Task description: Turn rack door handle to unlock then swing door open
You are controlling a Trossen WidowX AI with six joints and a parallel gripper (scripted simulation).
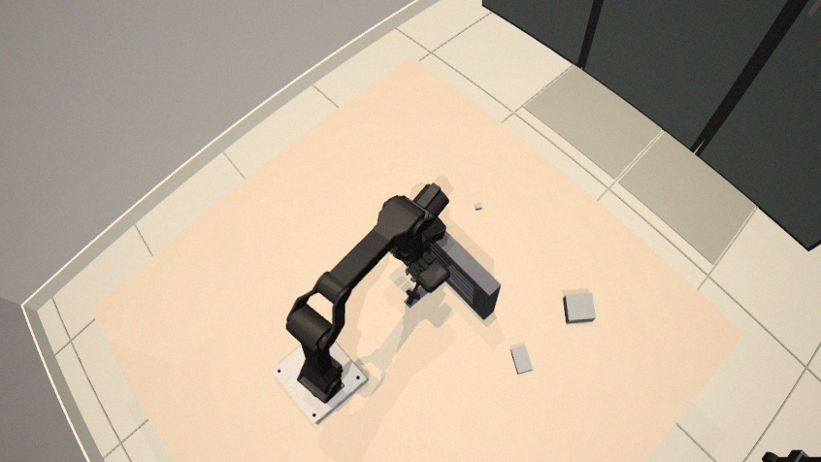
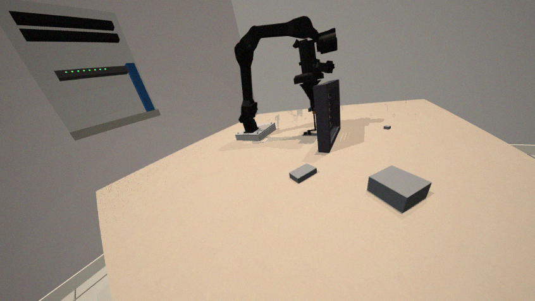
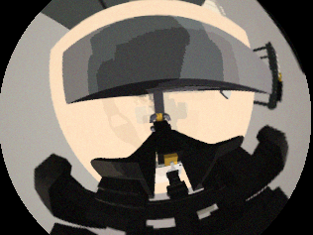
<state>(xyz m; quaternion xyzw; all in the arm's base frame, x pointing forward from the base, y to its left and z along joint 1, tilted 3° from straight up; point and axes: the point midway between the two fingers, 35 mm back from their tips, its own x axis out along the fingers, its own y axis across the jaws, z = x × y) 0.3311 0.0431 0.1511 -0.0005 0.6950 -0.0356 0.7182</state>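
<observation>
The rack frame (image 1: 472,265) (image 2: 322,117) (image 3: 141,56) stands upright on the table (image 1: 355,154) (image 2: 224,209). My gripper (image 2: 312,107) (image 3: 163,133) points down beside its face and is shut on the upright handle (image 3: 170,159). Yellow parts of the handle show above and below the closed fingertips in the wrist view. A narrow dark strip (image 3: 158,102) runs from the frame to the handle; I cannot tell whether it is the door's edge. The door's angle and the handle's turn are not clear, as the arm covers much of them.
A large grey block (image 1: 579,307) (image 2: 398,183) and a flat grey block (image 1: 521,358) (image 2: 303,172) lie beyond the frame's near end. A tiny grey cube (image 1: 477,205) (image 2: 387,127) lies behind the frame. My arm's white base plate (image 1: 314,411) is bolted on the other side.
</observation>
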